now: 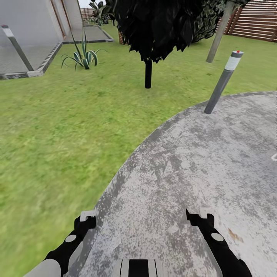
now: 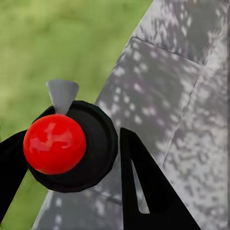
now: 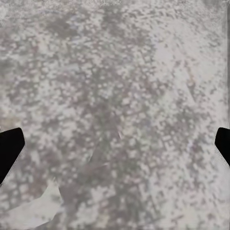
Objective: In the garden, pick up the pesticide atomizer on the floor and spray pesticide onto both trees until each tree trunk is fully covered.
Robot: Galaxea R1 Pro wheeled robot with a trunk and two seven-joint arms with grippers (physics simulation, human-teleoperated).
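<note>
I'm parked on the grey stone patio (image 1: 200,161) at the edge of the grass floor (image 1: 57,134); I can spot the atomizer from here. My left hand (image 1: 87,219) holds the atomizer; my right hand (image 1: 199,216) hangs empty, fingers apart. I'd expect a light, rigid, slick sprayer, best gripped round its body

The stone patio (image 1: 200,161) takes the near right part of the ground; the lawn (image 1: 57,127) lies to its left and behind it. A post (image 1: 223,82) stands at the far edge of the patio. Further back on the lawn stand a thin-trunked tree (image 1: 148,73) and, to its left, a spiky plant (image 1: 82,57). The fence (image 1: 256,21) closes the far right corner.
</note>
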